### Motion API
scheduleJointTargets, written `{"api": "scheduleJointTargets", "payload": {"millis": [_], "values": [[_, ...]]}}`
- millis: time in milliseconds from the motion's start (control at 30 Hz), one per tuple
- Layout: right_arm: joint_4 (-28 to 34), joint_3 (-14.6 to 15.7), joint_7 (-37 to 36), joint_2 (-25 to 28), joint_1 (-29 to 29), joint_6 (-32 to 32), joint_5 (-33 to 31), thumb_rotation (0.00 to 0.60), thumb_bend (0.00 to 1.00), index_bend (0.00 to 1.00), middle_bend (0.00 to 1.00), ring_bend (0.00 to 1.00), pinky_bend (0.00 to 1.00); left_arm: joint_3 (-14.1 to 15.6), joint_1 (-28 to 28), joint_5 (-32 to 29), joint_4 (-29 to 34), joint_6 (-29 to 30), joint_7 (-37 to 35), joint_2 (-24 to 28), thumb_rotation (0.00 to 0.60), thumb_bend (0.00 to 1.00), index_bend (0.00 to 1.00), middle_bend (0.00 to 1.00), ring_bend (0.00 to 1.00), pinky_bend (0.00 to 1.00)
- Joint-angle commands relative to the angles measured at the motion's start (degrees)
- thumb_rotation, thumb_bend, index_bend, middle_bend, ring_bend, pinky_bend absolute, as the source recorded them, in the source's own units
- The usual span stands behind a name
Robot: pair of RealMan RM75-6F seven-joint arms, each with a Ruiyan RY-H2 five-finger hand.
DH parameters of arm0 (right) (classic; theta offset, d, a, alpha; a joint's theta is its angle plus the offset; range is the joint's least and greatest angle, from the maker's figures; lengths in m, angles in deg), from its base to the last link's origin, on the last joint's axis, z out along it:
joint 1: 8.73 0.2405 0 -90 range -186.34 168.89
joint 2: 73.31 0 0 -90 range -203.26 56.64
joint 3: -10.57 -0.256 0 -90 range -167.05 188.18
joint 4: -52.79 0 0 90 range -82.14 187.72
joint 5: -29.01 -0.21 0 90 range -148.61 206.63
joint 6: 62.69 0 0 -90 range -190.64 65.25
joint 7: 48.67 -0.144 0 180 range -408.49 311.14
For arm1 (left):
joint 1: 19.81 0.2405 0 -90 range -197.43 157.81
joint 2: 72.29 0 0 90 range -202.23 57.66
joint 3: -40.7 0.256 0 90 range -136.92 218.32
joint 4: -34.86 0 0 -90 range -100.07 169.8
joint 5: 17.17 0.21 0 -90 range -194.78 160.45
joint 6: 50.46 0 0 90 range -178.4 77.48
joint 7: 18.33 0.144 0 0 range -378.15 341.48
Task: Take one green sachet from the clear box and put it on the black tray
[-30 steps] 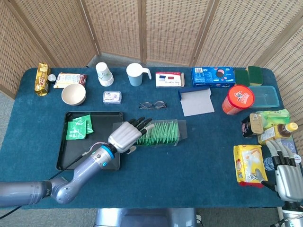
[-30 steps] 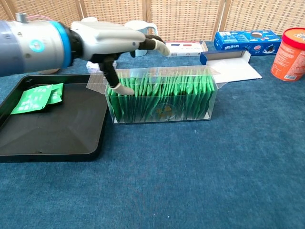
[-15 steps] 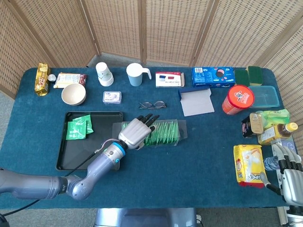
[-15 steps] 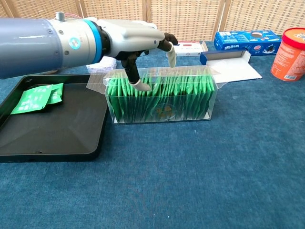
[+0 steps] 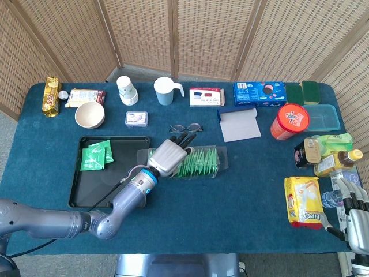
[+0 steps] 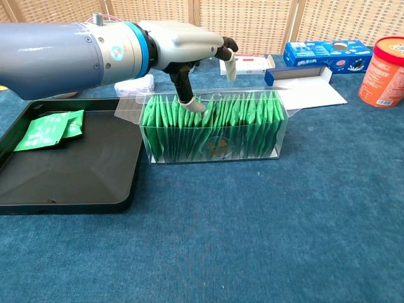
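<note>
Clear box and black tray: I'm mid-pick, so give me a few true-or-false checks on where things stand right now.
1. The left robot hand is over the clear box, one fingertip down among the green sachets. True.
2. The black tray holds no sachets. False: green sachets on the tray lie in its far left corner.
3. The left robot hand holds a sachet lifted clear of the box. False: none is lifted out.
4. The right robot hand is away from the box, at the table's right edge. True.
</note>
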Motion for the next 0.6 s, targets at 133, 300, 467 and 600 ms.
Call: {"api": "scheduleJointTargets", "payload": {"millis": [133,300,467,600], "values": [[-0.2,-0.1,-0.1,-0.2,-0.1,0.1,0.1,0.600,0.34,0.00,0.03,0.00,0.05,-0.9,-0.3,-0.3,-1.0,0.5,-1.9,0.4,0.600,0.27,0.28,0.01,0.00,0.21],[-0.4,-0.2,-0.3,-0.4,-0.3,0.0,-0.1,0.600,0.35,0.00,0.03,0.00,0.05,-2.5,0.0,-0.9,-1.2,0.0,-5.9,1.7,0.600,0.35,0.31,0.01,0.00,0.21],[-0.5,-0.3,-0.6,-0.5,-0.1,-0.6,-0.2,0.600,0.35,0.00,0.03,0.00,0.05,-3.3,0.1,-1.1,-1.4,-1.3,-8.7,3.5,0.600,0.45,0.34,0.01,0.00,0.21],[-0.5,-0.3,-0.5,-0.7,0.2,-1.0,-0.1,0.600,0.35,0.00,0.03,0.00,0.05,-3.1,-0.2,-1.0,-2.3,-1.9,-9.9,3.8,0.600,0.48,0.37,0.02,0.00,0.21]]}}
